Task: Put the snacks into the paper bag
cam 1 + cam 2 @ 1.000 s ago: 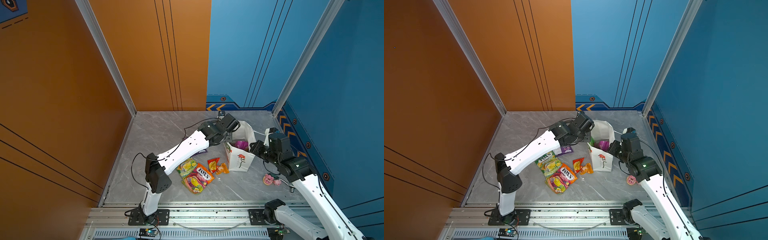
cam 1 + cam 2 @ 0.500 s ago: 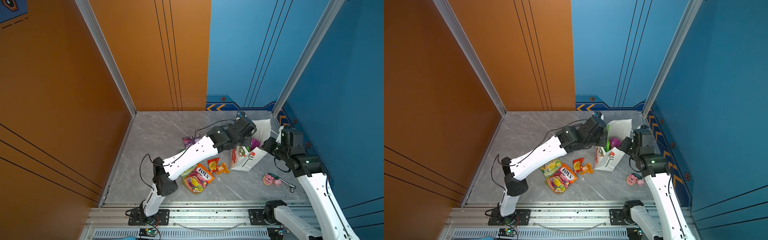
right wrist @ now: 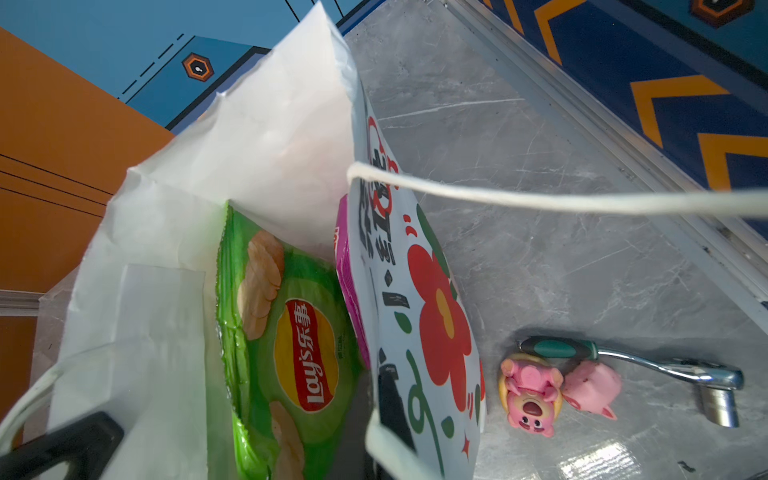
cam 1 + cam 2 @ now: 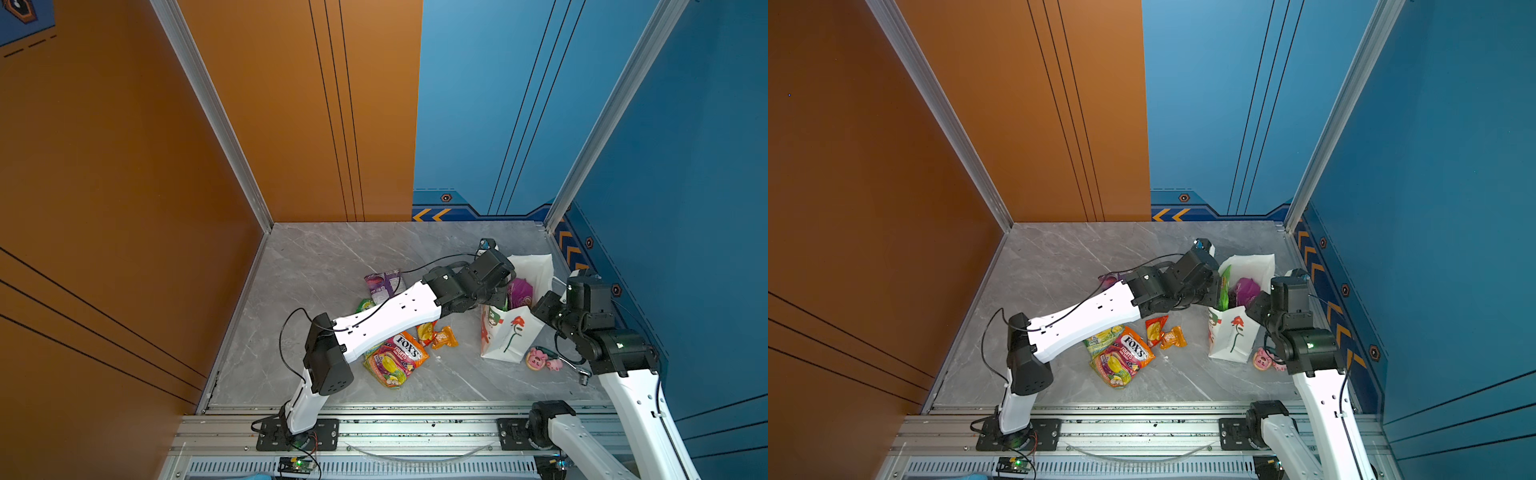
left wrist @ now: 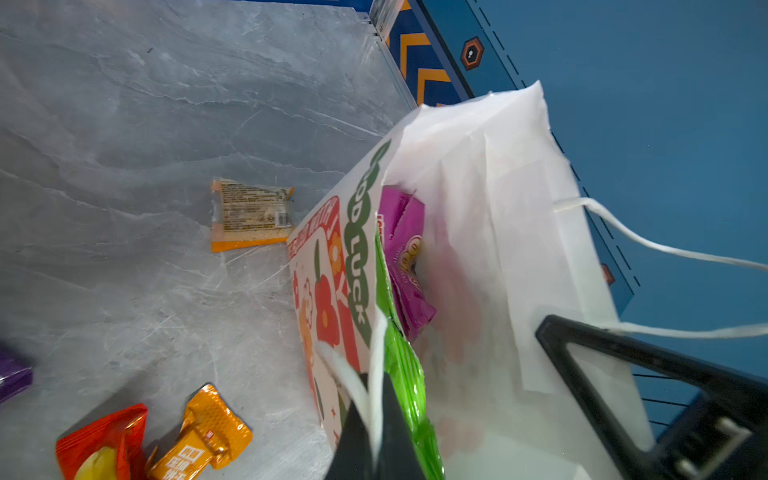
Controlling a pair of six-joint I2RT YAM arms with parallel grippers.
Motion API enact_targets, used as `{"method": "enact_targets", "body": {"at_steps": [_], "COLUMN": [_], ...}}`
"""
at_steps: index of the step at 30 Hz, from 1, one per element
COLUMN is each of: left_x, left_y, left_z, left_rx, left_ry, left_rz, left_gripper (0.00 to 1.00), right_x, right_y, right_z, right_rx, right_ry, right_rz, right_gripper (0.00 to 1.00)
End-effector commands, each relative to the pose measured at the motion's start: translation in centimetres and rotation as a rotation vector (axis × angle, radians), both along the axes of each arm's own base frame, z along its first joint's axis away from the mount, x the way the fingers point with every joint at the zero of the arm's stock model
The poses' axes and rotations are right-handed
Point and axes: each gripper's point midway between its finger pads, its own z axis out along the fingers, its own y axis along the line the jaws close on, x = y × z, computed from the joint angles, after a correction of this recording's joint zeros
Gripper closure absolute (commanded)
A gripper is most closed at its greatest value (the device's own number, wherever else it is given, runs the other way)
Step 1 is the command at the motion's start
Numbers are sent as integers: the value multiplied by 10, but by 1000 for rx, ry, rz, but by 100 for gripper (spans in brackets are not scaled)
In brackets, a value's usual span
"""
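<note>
"FOX'S FRUITS" on candy bag (image 4: 397,357), mid-table; "Lay's 乐事" on green bag (image 3: 291,345); "GOOD LUCK" on paper bag (image 5: 357,257), right.

Colours logged: bag, snacks, surroundings.
Paper bag (image 4: 509,336) white, printed with red flowers, green stem, green lettering. Chip bag (image 3: 291,332) bright green, red-and-yellow logo. Magenta packet (image 5: 405,249); purple packet (image 4: 384,284). Candy bag (image 4: 397,357) orange-red, yellow and purple fruit. Red packet (image 4: 426,332), orange packet (image 4: 445,337). Toys (image 3: 530,390) pink. Table (image 4: 332,257) grey, pale veining. Orange wall (image 4: 124,166), blue wall (image 4: 498,104).
</note>
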Motion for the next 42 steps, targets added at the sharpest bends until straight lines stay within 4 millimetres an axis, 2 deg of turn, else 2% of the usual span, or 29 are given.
{"method": "enact_targets", "body": {"at_steps": [1, 7, 10, 15, 19, 24, 27, 34, 38, 42], "left_x": [-10, -6, -4, -4, -12, -28, -27, -11, -5, 12], "left_y": [-16, -13, -4, 0, -13, -36, -43, -39, -37, -15], "left_z": [21, 41, 50, 47, 45, 62, 65, 42, 28, 22], "left_rx": [-74, -89, -75, -56, -67, -107, -122, -83, -67, -5], "left_ry": [-1, -56, -105, -119, -108, -139, -140, -99, -64, -84], "left_rz": [-58, -54, -19, -8, -49, -136, -148, -93, -84, 5], "left_gripper": [100, 100, 100, 100, 100, 100, 100, 100, 100, 100], "right_x": [1, -1, -3, -5, -9, -26, -30, -23, -15, 3], "right_y": [-4, -7, -6, -1, -4, -27, -34, -23, -16, 3], "right_z": [-5, 6, 9, -1, -1, 30, 35, 1, -13, -21], "right_rx": [-2, -2, 8, 37, 28, -65, -99, -50, -27, 23], "right_ry": [-6, -38, -54, -40, -39, -107, -116, -45, -24, 2], "right_rz": [-26, -41, -42, -32, -40, -124, -149, -113, -83, 4], "right_gripper": [100, 100, 100, 100, 100, 100, 100, 100, 100, 100]}}
